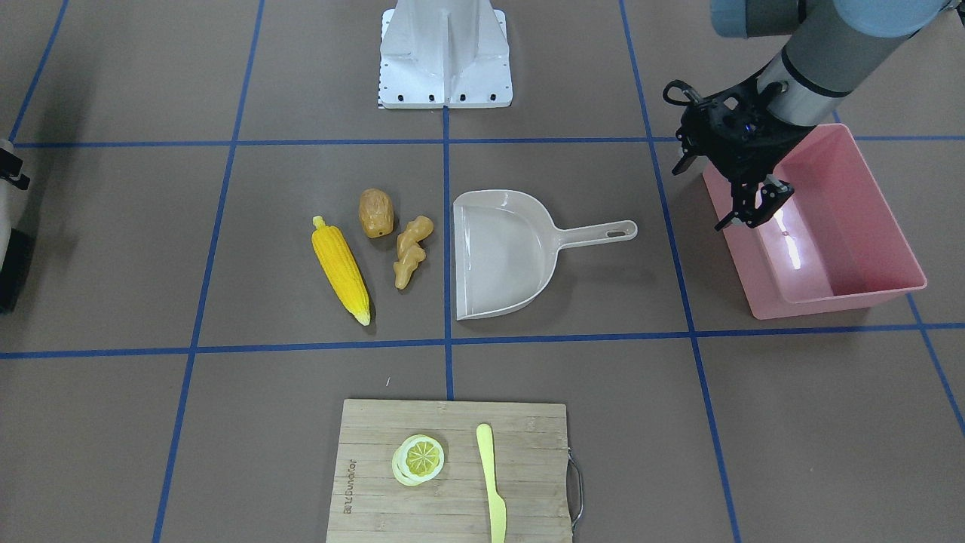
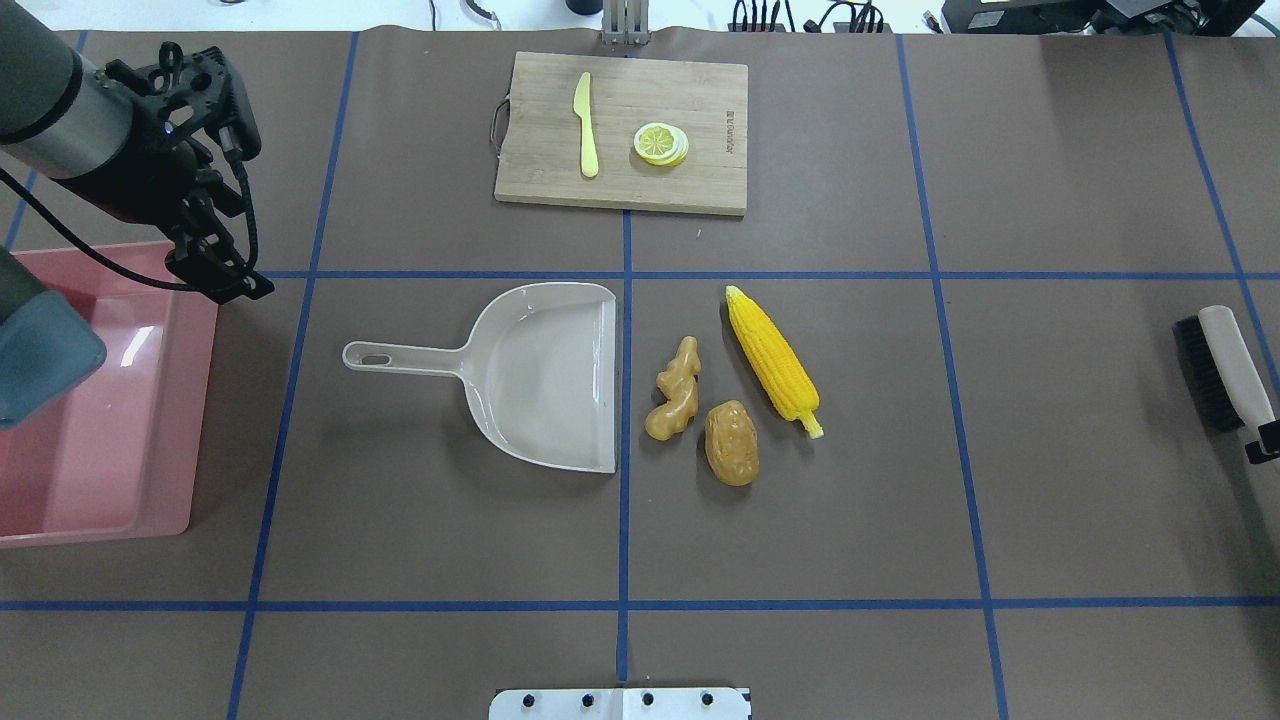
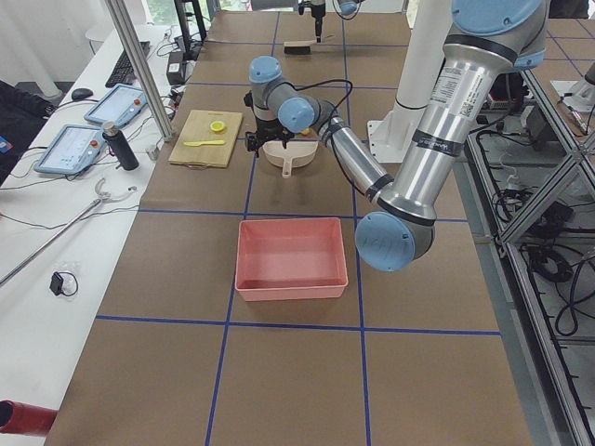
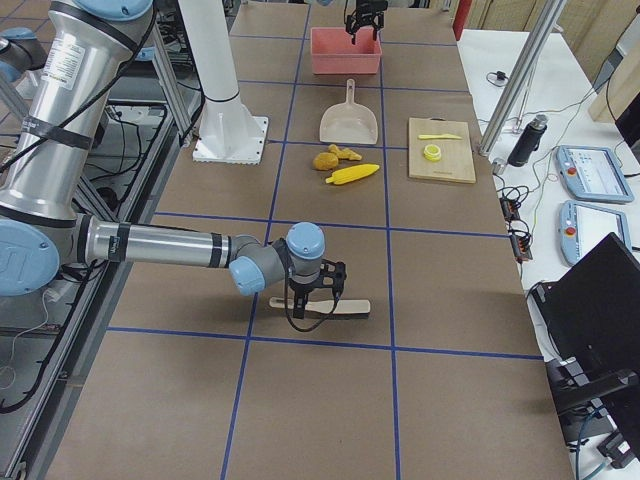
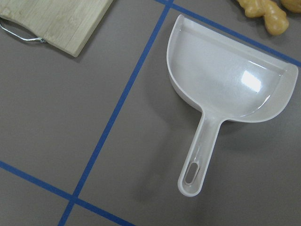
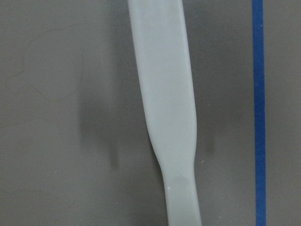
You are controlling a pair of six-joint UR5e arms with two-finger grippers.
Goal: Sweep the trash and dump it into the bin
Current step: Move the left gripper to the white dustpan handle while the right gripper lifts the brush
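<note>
The trash lies right of the beige dustpan (image 1: 501,253) at mid-table: a yellow corn cob (image 1: 341,269), a tan potato (image 1: 375,213) and a beige ginger root (image 1: 411,251). The pink bin (image 1: 867,204) stands at the robot's left end, with nothing in the part that shows. My left gripper (image 1: 756,207) hangs open and empty over the bin's rim on the dustpan side; its wrist view looks down on the dustpan (image 5: 225,84). My right gripper (image 4: 312,300) is over the handle of a brush (image 2: 1225,365) that lies on the table. It is open.
A wooden cutting board (image 1: 452,498) with a lemon slice (image 1: 418,458) and a pale yellow knife (image 1: 490,483) lies at the table's far side from the robot. The robot's white base (image 1: 445,53) stands behind the trash.
</note>
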